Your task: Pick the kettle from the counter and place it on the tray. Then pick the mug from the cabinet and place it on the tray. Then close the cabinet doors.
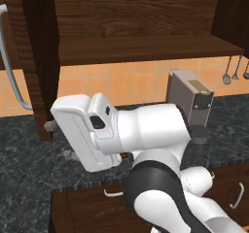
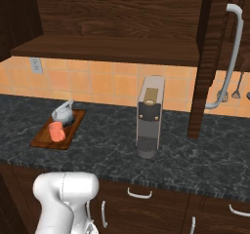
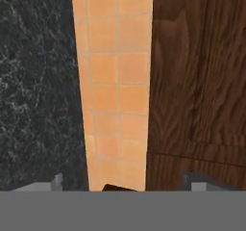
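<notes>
Gripper (image 3: 122, 184) spread, empty. Kettle (image 2: 63, 112) and mug (image 2: 57, 131) sit on tray (image 2: 43, 139). Remaining: stiff, light cabinet doors (image 2: 209, 62); push near bar handle (image 2: 231, 57).

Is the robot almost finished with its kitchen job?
Nearly! The kettle and the orange mug both sit on the wooden tray, so those two steps look done. Nothing is being held: the claw is open, facing the tiled wall. What's left is shutting the cupboard doors; the right door and the left door both stand open.
</notes>
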Robot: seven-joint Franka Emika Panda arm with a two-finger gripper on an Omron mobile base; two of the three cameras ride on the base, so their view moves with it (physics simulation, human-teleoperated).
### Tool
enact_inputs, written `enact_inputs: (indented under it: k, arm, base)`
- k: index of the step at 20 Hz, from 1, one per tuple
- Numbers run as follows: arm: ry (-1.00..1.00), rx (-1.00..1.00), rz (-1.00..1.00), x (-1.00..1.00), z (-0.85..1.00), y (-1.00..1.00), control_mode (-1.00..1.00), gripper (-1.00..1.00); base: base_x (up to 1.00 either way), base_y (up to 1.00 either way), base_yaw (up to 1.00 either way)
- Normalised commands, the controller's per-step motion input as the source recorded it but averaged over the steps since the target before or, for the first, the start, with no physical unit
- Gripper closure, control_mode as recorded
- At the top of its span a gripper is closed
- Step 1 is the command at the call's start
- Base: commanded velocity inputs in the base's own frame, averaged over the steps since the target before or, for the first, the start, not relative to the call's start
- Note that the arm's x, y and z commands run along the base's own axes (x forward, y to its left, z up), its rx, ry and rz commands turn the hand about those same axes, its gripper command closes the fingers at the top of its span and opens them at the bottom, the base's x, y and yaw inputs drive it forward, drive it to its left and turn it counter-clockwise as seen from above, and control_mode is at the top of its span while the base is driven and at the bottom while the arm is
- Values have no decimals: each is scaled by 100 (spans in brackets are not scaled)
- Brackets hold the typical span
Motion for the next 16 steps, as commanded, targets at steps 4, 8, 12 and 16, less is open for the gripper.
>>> enact_inputs:
  k: [4,8,12,16]
  arm:
    - [-7,0,-5,-42,21,11,-100,-100]
    - [0,3,-9,0,28,45,-100,-100]
    - [0,2,-16,12,21,60,-100,-100]
    - [0,0,-11,32,1,55,-100,-100]
  base:
    - [0,0,0]
    - [0,0,0]
    - [0,0,0]
    - [0,0,0]
